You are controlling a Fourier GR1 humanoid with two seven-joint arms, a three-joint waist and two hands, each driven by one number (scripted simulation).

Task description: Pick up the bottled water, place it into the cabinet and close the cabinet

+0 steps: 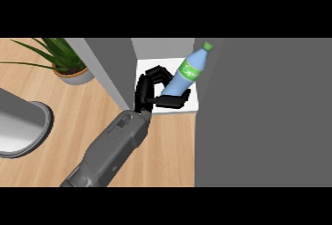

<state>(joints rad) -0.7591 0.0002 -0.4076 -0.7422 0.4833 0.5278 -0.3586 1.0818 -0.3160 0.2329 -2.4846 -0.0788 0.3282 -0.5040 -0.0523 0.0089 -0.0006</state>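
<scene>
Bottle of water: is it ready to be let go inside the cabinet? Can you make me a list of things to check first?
1. Left hand curled round the bottled water: ok.
2. Bottle over the cabinet's white shelf: ok.
3. Bottle standing straight: not ok, it tilts, green cap up and to the right.
4. Bottle's base resting on the shelf: cannot tell, the hand hides it.
5. Cabinet open: ok, its inside shows.
6. Right hand ready for closing: cannot tell, it is out of view.
</scene>
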